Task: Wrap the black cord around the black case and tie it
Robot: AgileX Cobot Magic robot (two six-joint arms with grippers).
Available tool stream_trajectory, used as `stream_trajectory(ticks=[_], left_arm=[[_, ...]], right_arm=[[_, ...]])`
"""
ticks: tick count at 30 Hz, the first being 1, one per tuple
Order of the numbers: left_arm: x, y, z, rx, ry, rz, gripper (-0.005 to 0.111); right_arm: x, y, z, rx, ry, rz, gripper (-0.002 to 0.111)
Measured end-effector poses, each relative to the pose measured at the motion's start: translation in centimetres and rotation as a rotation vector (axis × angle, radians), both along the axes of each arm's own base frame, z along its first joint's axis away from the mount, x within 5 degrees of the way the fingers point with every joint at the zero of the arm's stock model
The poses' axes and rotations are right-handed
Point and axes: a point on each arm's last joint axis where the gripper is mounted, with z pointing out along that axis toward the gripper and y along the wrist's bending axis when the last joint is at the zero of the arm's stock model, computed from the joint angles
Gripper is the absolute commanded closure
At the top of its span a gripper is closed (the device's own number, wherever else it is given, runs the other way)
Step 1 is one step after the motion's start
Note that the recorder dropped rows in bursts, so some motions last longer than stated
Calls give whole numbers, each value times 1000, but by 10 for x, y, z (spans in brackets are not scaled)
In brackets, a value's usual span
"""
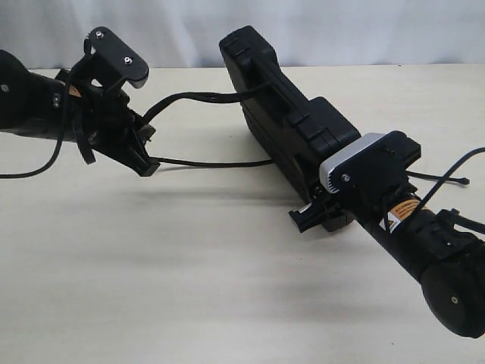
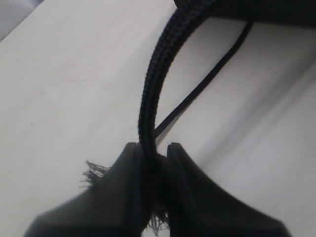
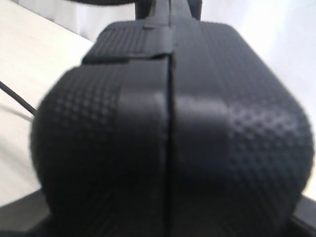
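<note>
The black case (image 1: 280, 114) is held tilted, with its far end up off the table. My right gripper (image 1: 314, 214) is shut on its near end. In the right wrist view the case's dimpled end (image 3: 197, 123) fills the picture and hides the jaws, apart from a dark finger edge (image 3: 19, 215) in each bottom corner. One strand of the black cord (image 1: 197, 96) runs from my left gripper (image 1: 145, 163) up onto the case, and a second strand (image 1: 212, 163) lies on the table towards the case's base. My left gripper (image 2: 154, 153) is shut on the braided cord (image 2: 153, 89) just above its frayed tuft (image 2: 91, 173).
The cream table (image 1: 189, 288) stretches wide in front of both arms. A white curtain hangs behind the table. Thin robot wires (image 1: 447, 180) (image 1: 45, 163) loop off the right arm, and more hang by the left arm.
</note>
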Motion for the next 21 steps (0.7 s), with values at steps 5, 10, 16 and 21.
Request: stream_trajectory(ticks=[5, 10, 16, 21], left_arm=[[1, -3, 2, -23, -2, 16, 107], [-1, -13, 1, -26, -8, -9, 107], [-1, -12, 1, 37, -25, -32, 107], [-2, -3, -3, 159, -1, -20, 107]], right_arm=[[0, 0, 0, 5, 1, -1, 104], [0, 0, 0, 16, 6, -4, 104], [0, 0, 1, 26, 8, -8, 104], [0, 0, 1, 29, 9, -8, 104]])
